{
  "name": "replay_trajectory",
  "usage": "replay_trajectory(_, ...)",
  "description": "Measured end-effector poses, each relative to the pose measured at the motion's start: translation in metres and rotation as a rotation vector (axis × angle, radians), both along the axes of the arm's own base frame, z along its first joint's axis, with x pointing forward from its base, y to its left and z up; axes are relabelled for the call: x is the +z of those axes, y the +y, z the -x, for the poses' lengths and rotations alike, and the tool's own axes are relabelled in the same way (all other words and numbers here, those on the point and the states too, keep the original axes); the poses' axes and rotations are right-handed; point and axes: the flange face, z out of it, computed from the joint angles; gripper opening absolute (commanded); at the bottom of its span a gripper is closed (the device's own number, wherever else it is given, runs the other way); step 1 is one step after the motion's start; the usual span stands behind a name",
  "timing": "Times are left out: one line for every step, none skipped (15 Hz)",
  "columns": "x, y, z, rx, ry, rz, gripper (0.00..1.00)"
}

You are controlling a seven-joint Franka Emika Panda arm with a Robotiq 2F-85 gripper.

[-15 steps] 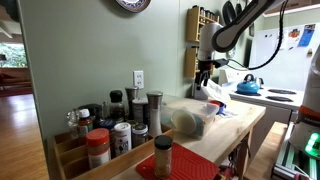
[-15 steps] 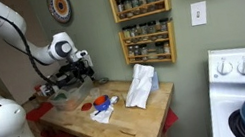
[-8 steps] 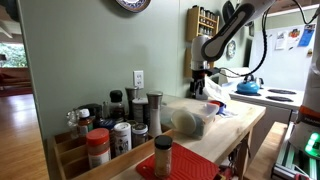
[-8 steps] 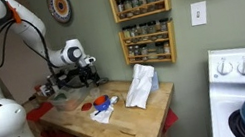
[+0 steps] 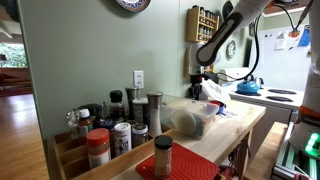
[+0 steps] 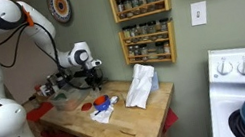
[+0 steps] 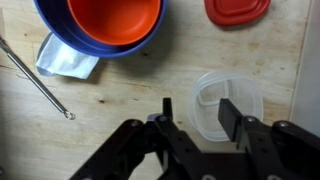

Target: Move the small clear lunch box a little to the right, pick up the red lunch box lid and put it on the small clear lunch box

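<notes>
Wooden counter point(image 7: 120, 90), blue and orange bowls point(image 7: 100, 20) nested near its middle. Your gripper point(image 7: 197, 112) is closing, still empty, straddling one wall of the small clear lunch box point(image 7: 207, 100). The red lunch box lid point(image 7: 237, 10) lies apart, untouched. By my judgement, nudge, pick and cover are all left.
</notes>
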Motion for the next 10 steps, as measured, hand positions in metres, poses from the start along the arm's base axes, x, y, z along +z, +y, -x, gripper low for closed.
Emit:
replay_trajectory(-0.002, -0.001, -0.002, 0.003, 0.004, -0.006, 0.15)
replay_trajectory(-0.003, -0.002, -0.003, 0.007, 0.007, -0.01, 0.06)
replay_trajectory(-0.005, -0.002, -0.003, 0.015, 0.01, -0.014, 0.01)
replay_trajectory(-0.006, -0.003, -0.003, 0.023, 0.012, -0.017, 0.0)
replay_trajectory(-0.006, -0.003, -0.003, 0.029, 0.013, -0.018, 0.0)
replay_trajectory(-0.006, -0.003, -0.003, 0.029, 0.013, -0.017, 0.0)
replay_trajectory(-0.005, -0.005, -0.004, 0.026, 0.011, -0.017, 0.0)
replay_trajectory(-0.003, -0.007, -0.006, 0.02, 0.006, -0.016, 0.0)
replay_trajectory(0.0, -0.012, -0.009, 0.012, -0.003, -0.014, 0.0)
replay_trajectory(0.005, -0.019, -0.013, 0.0, -0.015, -0.013, 0.0)
